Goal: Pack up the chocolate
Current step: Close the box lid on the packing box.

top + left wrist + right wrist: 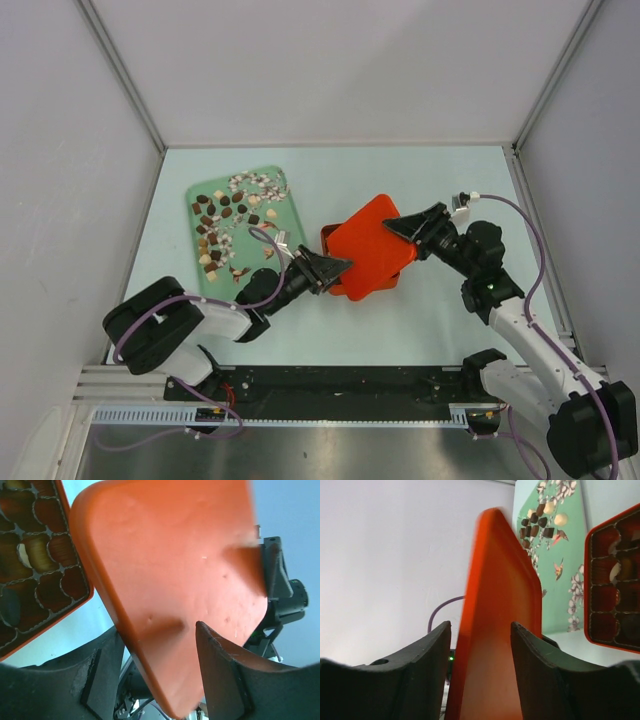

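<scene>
The setting is a robotics laboratory test cell. White wall panels (340, 60) set in aluminium frame posts (118, 70) enclose a pale table (450, 180). The left arm (190, 320) and right arm (535, 345) mount on a metal base rail (120, 382), with purple cables (542, 255) exposed.

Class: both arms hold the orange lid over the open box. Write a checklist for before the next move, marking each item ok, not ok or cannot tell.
1. Left gripper grips the lid: ok.
2. Right gripper grips the lid's far edge: ok.
3. All chocolate packed: not ok, many pieces lie on the green tray.
4. Lid seated on the box: not ok, it is held tilted above it.
5. Every box cell filled: cannot tell, the lid hides most.
</scene>
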{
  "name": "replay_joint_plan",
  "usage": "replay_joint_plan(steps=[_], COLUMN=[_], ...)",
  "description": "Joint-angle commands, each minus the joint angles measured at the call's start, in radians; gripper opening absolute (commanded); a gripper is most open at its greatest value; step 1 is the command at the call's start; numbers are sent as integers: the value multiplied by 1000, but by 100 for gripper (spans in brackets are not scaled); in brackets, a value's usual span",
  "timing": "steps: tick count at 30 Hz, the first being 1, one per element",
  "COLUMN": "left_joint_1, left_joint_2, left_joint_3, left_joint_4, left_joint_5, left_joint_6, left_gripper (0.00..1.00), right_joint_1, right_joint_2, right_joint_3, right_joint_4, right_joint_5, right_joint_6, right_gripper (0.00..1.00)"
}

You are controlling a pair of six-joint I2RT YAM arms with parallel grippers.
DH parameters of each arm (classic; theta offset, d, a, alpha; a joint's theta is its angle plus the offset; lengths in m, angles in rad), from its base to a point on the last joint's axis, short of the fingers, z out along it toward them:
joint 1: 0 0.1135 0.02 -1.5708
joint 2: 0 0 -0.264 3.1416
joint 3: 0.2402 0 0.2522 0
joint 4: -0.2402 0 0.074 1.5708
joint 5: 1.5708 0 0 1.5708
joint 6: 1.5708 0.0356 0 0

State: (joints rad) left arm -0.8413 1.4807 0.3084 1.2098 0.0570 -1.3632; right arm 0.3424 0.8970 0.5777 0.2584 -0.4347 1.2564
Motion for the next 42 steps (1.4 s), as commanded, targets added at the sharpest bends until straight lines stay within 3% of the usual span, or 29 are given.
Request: replay_joint_plan(steps=[1, 7, 13, 24, 35, 42], left_joint_1=[5, 7, 21, 68, 90, 105], left_joint_2=[-40, -42, -54, -207, -364, -343], left_joint_3=[5, 3, -6, 11, 87, 139], left_joint_4=[171, 171, 149, -85, -436, -474], left_joint_5=[-3, 0, 0, 7, -28, -8], left_joint_6=[-31, -31, -11, 145, 377, 386], left_gripper=[62, 62, 59, 49, 22, 6], right_joint_1=[-19, -31, -45, -60, -66, -89], right_joint_2=[10, 14, 22, 45, 79, 155], right_joint_3=[1, -1, -1, 1, -1, -1], right_joint_4=[-8, -1, -30, -105, -130, -105], right_joint_5=[-62, -84, -101, -144, -145, -165], right_joint_6=[-48, -58, -107, -222, -311, -390], right_gripper=[57, 61, 55, 58, 58, 61])
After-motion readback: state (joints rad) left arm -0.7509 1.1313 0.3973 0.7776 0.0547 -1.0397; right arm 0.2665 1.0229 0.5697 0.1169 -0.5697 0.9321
